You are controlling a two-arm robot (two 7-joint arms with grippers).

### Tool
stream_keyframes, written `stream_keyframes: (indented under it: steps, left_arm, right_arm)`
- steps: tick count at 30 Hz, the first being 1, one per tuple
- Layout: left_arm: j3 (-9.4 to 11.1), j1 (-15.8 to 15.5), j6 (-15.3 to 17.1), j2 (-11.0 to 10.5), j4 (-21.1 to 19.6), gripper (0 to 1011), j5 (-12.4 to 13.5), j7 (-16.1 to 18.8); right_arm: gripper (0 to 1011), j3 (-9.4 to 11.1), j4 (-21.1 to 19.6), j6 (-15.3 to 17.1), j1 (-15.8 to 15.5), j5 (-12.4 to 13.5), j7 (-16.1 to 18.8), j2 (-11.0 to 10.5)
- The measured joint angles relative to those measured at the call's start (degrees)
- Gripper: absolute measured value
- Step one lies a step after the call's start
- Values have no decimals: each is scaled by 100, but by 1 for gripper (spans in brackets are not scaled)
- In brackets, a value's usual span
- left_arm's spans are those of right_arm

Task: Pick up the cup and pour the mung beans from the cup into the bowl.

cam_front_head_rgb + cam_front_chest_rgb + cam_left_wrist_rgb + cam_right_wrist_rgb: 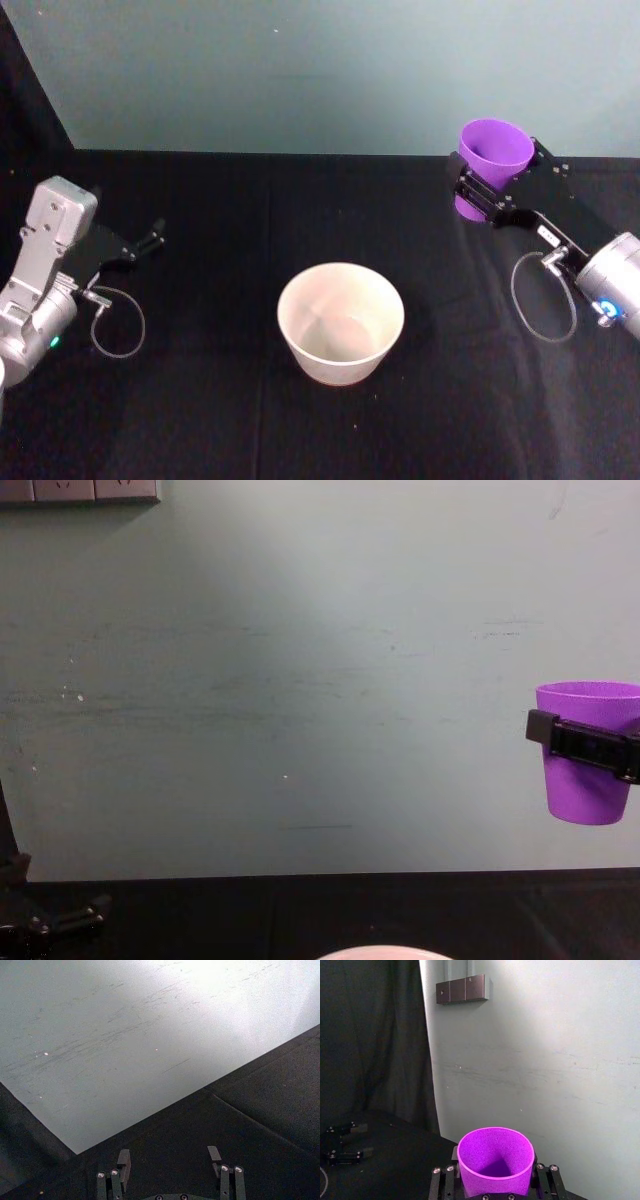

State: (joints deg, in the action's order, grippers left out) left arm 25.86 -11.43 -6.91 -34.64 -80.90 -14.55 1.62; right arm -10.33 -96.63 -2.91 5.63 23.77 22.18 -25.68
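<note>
Left gripper (152,237) parked low on the table's left side, fingers (123,1161) spread wide over black cloth (220,420). Bowl (340,366) sits mid-table, well apart from both arms, with its pale inner floor showing. Right gripper (500,178) at far right clamps the purple cup (495,146) upright, off the cloth, before the teal wall (300,70) — cannot tell whether mung beans lie inside.
</note>
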Motion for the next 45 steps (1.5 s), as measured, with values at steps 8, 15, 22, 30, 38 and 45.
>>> stream_keyframes:
  steps: [8,15,22,30,38,45]
  left_arm:
    - [0,0,0,0,0,1000,0,0]
    - [0,0,0,0,0,1000,0,0]
    - [0,0,0,0,0,1000,0,0]
    - [0,0,0,0,0,1000,0,0]
    - [0,0,0,0,0,1000,0,0]
    - [0,0,0,0,0,1000,0,0]
  right_arm:
    - [741,0,0,0,0,0,0,0]
    - [741,0,0,0,0,1,0,0]
    - [741,0,0,0,0,0,0,0]
    - [741,0,0,0,0,1,0,0]
    - [741,0,0,0,0,1,0,0]
    - [741,0,0,0,0,1,0,0]
